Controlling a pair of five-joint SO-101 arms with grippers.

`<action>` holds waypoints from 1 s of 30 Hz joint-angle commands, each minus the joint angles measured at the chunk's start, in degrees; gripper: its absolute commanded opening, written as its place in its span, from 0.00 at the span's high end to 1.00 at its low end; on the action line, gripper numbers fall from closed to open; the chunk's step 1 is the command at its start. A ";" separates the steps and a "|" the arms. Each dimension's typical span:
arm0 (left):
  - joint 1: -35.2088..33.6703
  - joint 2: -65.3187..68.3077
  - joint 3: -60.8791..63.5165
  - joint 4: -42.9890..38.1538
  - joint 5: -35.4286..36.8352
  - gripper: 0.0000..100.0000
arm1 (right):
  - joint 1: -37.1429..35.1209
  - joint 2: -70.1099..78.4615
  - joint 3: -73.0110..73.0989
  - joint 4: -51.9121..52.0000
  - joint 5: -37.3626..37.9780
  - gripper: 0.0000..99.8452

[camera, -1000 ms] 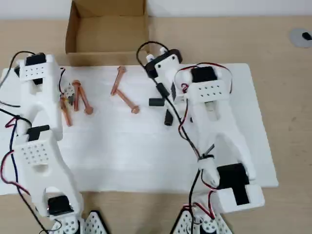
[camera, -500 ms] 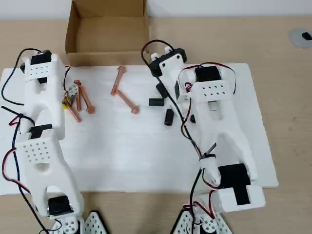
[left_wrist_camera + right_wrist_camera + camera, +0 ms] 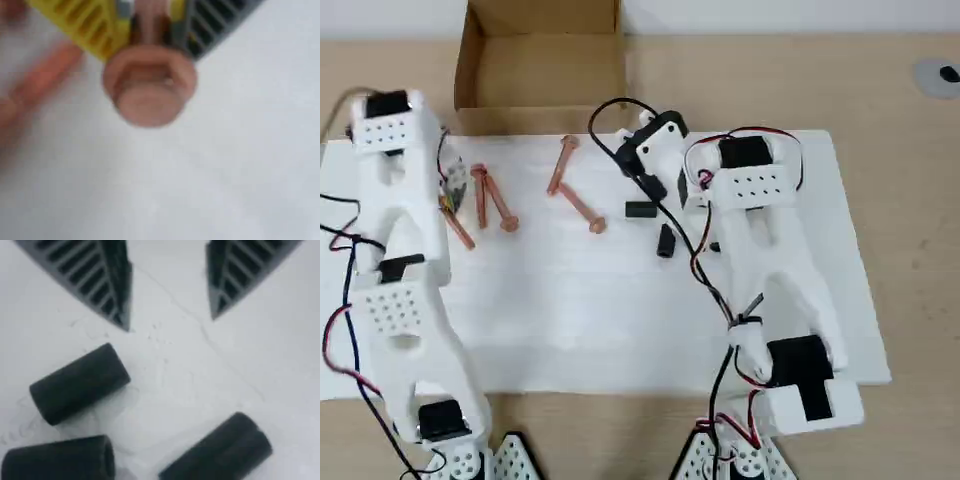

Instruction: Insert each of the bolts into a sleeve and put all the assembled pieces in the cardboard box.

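Observation:
My left gripper (image 3: 150, 22) is shut on the shank of a copper bolt (image 3: 149, 85), whose head points at the camera just above the white mat. In the high view this gripper (image 3: 451, 200) sits at the mat's left side, with the held bolt (image 3: 458, 228) slanting out below it. Two loose bolts (image 3: 490, 200) lie just to its right, and two more bolts (image 3: 572, 188) lie mid-mat. My right gripper (image 3: 169, 317) is open over the mat with nothing between its fingers, and three black sleeves (image 3: 80, 382) lie close by. From above, the right gripper (image 3: 662, 190) hovers beside a sleeve (image 3: 640, 209).
The open cardboard box (image 3: 540, 70) stands beyond the mat's far edge, left of centre. The white mat (image 3: 620, 300) has free room across its near half. Loose wires loop around both arms. A small grey disc (image 3: 935, 75) lies on the table at far right.
The left arm has shifted back and to the left, carrying the bolt slightly with it. The right gripper has turned and edged left above the sleeves.

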 commanded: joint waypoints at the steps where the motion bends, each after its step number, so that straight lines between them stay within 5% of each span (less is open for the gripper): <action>1: 0.53 -13.32 -1.58 1.41 -2.20 0.99 | -0.84 -0.22 -0.31 -1.32 -6.77 0.86; 8: 1.76 -35.21 15.12 1.32 -12.75 0.99 | -6.37 -0.22 -0.31 -5.36 -29.36 0.87; 18: 2.99 -57.45 39.12 -2.90 -28.92 0.99 | -10.59 4.09 0.04 -11.43 -39.65 0.87; 30: 2.99 -70.02 57.58 -10.20 -32.35 0.99 | -10.51 17.54 -1.54 -11.78 -42.55 0.87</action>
